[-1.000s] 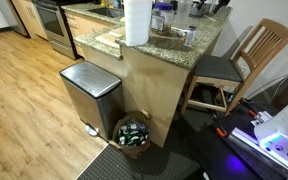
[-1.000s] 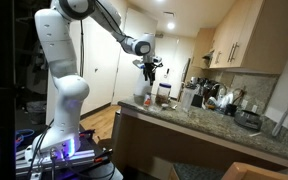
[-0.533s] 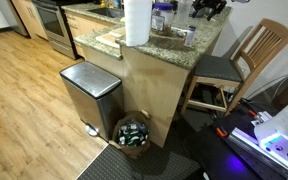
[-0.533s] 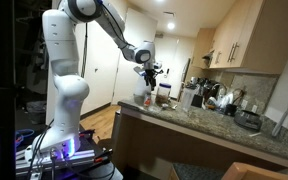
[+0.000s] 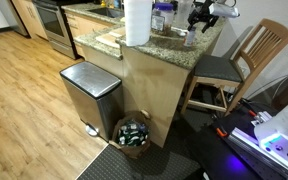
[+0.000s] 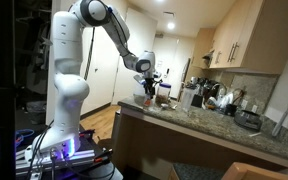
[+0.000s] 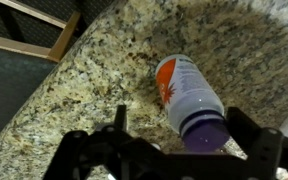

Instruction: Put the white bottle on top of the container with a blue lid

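White small bottle with a purple cap [image 7: 189, 92] is not grabbed yet. On the speckled stone desk [image 7: 74, 90], the tall white paper roll [image 5: 136, 22] stands near the see-through jar with a blue lid [image 5: 162, 16], not blocking. The black gripper [image 5: 199, 17] hangs wide open over the bottle; next, drop and squeeze.

The desk [image 7: 84, 90] beneath the tool [image 7: 177, 118] is speckled stone, polished to a soft gloss. Between the tool's matt black fingers [image 7: 121, 125], the white bottle [image 7: 189, 95] looks like smooth, shiny plastic with a printed orange label. Well below the tool, the trash bin [image 5: 89, 85] is brushed metal, the floor [image 5: 19, 70] is glossy wood, and the chair [image 5: 259, 45] is pale bare wood.
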You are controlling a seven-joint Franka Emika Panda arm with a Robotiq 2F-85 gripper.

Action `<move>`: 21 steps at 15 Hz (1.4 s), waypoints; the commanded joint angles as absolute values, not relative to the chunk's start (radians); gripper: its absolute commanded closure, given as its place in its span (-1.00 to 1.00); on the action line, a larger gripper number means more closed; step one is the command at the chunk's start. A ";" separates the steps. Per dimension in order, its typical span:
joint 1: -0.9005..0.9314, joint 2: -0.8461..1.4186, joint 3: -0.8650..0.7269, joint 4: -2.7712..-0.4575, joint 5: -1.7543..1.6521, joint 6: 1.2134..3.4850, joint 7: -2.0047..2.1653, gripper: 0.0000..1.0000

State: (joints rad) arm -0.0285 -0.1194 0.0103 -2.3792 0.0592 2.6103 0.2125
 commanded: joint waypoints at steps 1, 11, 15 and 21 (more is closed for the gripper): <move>-0.026 -0.117 0.007 -2.378 0.060 2.609 0.210 -1.00; -0.009 -0.078 0.028 -2.386 -0.037 2.727 0.226 -1.00; -0.031 -0.068 0.024 -2.391 -0.183 2.796 0.299 -1.00; -0.014 -0.070 0.027 -2.395 -0.146 2.756 0.303 -1.00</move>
State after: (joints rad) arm -0.0116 -0.0717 0.0220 -2.3857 -0.1502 2.7583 0.2936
